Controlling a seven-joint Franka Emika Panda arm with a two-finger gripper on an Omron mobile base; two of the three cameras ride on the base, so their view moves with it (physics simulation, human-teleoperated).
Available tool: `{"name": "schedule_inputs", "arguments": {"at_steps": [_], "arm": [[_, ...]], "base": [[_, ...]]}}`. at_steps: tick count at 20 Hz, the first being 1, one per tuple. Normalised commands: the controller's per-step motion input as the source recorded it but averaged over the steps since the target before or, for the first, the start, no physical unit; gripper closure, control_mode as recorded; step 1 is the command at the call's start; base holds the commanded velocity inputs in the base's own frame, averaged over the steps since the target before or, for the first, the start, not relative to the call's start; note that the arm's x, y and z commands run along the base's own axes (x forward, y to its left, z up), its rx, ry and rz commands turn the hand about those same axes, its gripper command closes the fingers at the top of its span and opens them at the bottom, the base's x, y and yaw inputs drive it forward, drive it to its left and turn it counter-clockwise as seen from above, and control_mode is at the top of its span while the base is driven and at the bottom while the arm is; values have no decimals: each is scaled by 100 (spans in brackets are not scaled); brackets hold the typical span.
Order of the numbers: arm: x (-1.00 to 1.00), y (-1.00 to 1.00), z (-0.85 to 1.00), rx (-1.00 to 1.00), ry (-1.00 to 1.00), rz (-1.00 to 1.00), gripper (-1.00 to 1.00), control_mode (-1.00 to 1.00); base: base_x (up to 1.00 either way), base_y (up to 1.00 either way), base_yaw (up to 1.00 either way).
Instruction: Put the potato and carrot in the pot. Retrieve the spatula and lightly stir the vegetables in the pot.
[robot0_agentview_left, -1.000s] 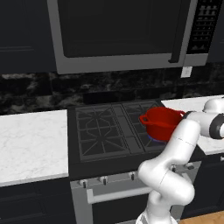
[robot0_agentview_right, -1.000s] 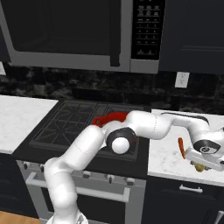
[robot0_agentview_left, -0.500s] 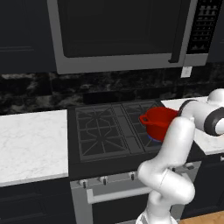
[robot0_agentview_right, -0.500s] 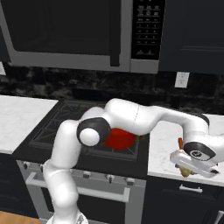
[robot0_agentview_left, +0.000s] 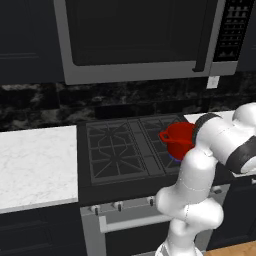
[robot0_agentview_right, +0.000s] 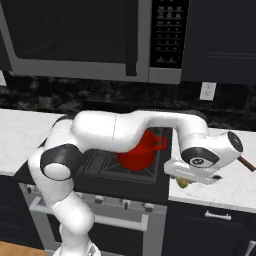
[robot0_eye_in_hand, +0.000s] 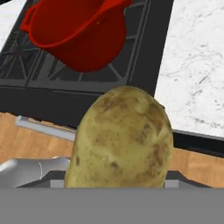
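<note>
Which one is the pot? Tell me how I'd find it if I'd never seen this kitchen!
Find the big microwave on the wall, then look down to the black stove under it. On the stove's right side, near the white counter, sits the pot. It is round, deep and bright red with little loop handles, the only red thing among all the black and white.

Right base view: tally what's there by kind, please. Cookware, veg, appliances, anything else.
Pots: 1 (red pot)
Vegetables: 1 (potato)
Appliances: 2 (microwave, stove)
Unclear: 1 (slim brown stick on the counter at the right edge)
Total: 5
</note>
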Motion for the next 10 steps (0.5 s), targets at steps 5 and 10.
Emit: {"name": "schedule_inputs", "arguments": {"at_steps": [5,10], "arm": [[0,100,50,0,-12,20,100,-100],[13,100,24,0,-16,8,100,-100]], "base": [[0,0,0],[0,0,0]]}}
